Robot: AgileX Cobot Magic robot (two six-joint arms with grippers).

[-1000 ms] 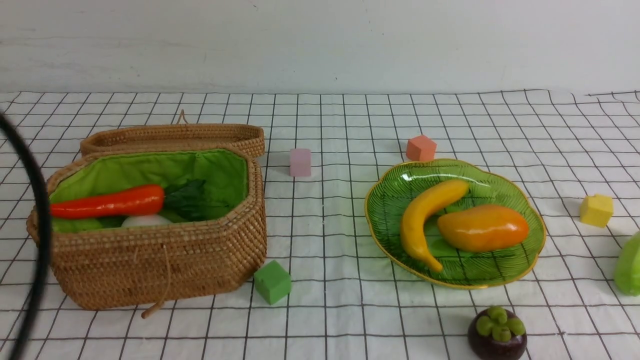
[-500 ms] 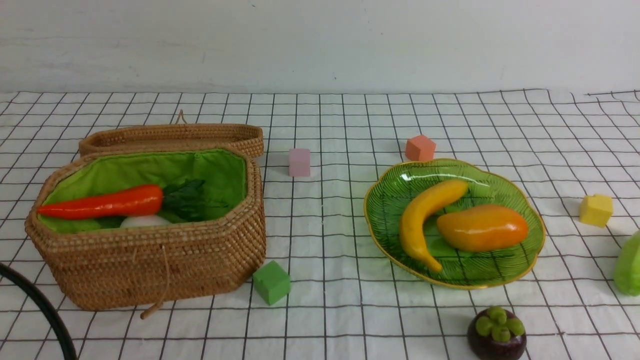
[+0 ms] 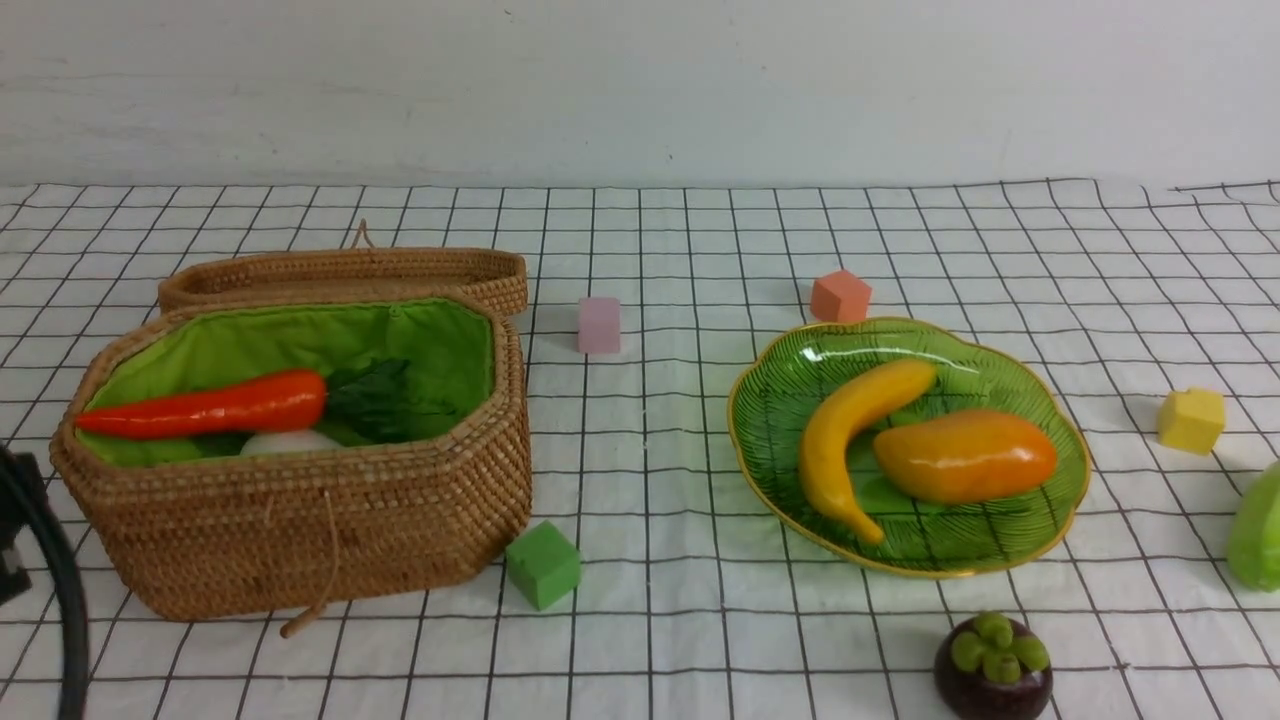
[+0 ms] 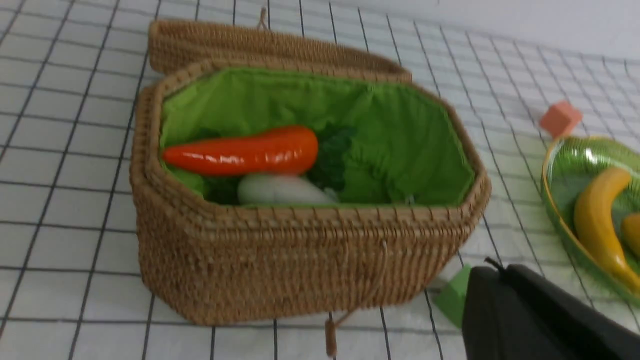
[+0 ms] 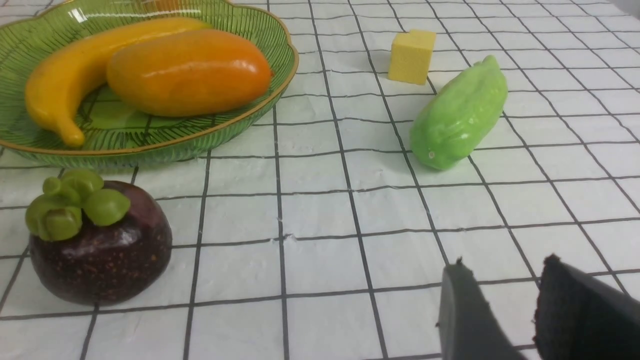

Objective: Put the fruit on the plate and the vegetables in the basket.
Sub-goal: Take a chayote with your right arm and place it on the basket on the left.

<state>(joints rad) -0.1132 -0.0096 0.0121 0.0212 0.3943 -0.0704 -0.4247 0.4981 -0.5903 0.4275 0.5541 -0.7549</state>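
A black cable is seen at the left edge of the checked cloth. The left gripper is pressed together, and nothing is held in it. The basket is placed on the left with its lid laid just behind it on the far side. Inside the basket, the carrot is laid over the radish. A green cube is set near the basket's near right corner, and a pink cube farther back. An orange cube is found just behind the plate, on which the banana and the mango are laid side by side. The mangosteen is left on the cloth just in front of the plate. A yellow cube and the pale green vegetable are seen on the cloth at the right. The right gripper is held partly spread, with nothing between its jaws.
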